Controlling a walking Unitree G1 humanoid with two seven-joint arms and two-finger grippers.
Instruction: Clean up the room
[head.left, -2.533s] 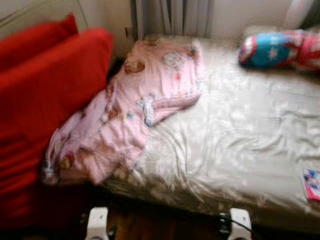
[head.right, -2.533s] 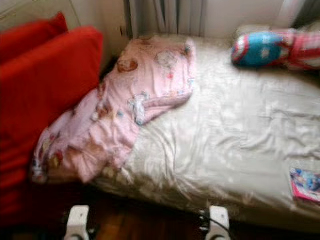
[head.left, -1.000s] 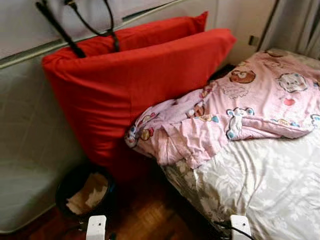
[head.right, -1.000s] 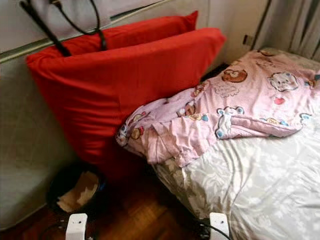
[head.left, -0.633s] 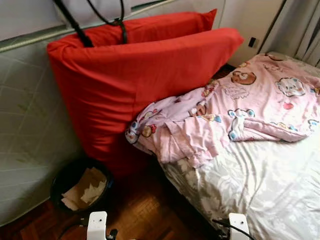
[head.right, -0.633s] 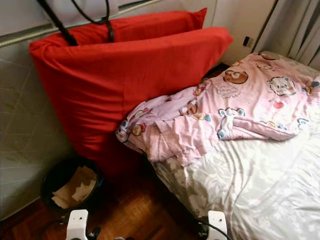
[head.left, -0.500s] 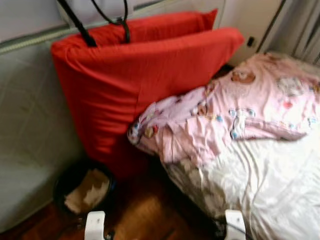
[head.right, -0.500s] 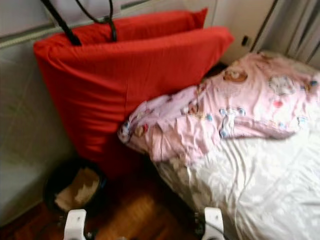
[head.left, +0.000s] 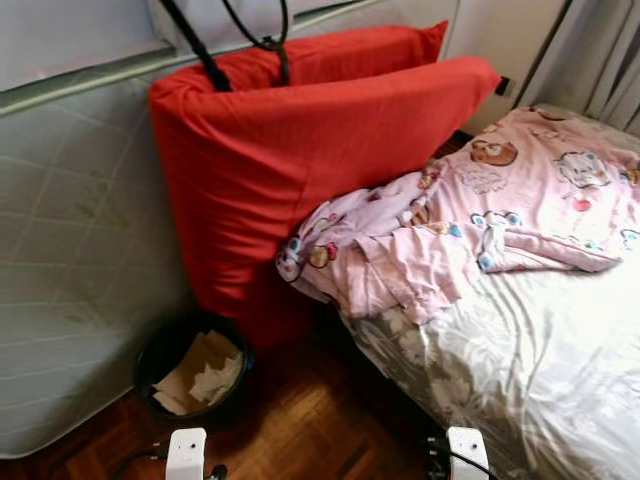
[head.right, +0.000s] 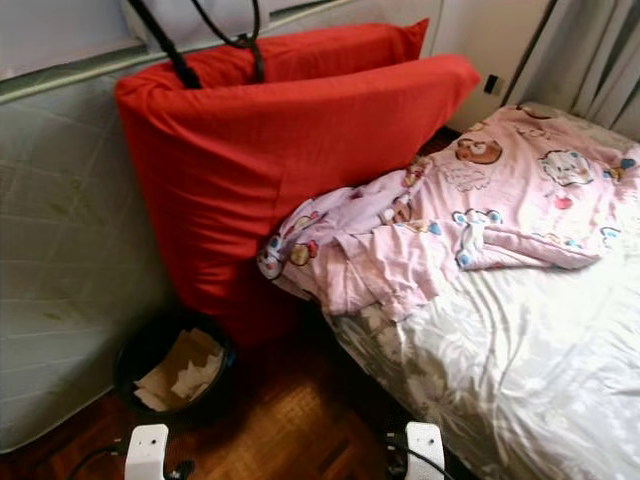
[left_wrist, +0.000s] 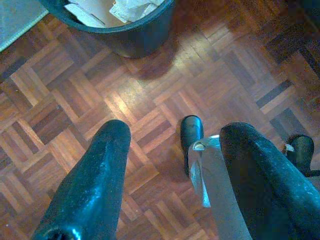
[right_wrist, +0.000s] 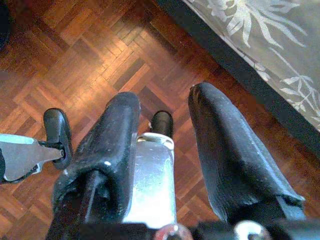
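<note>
Parquet floor (head.left: 300, 430), black bin (head.left: 190, 370) — pink blanket (head.left: 480, 220)

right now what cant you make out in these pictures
- Bin: its bottom, buried under paper scraps in the eye views; cut by the frame edge in the left wrist view.
- Rear cushion: mostly hidden by the front red cushion.
- Bed: cut off at the right edge; pink blanket covers its head end.

Left gripper (left_wrist: 172, 165) has two thick, rounded black fingers (left_wrist: 95, 185) with a scuffed matte surface. Right gripper (right_wrist: 165, 145) has the same black fingers (right_wrist: 227, 155), faintly scratched, with a silver metal leg standing on the floor beyond them.
</note>
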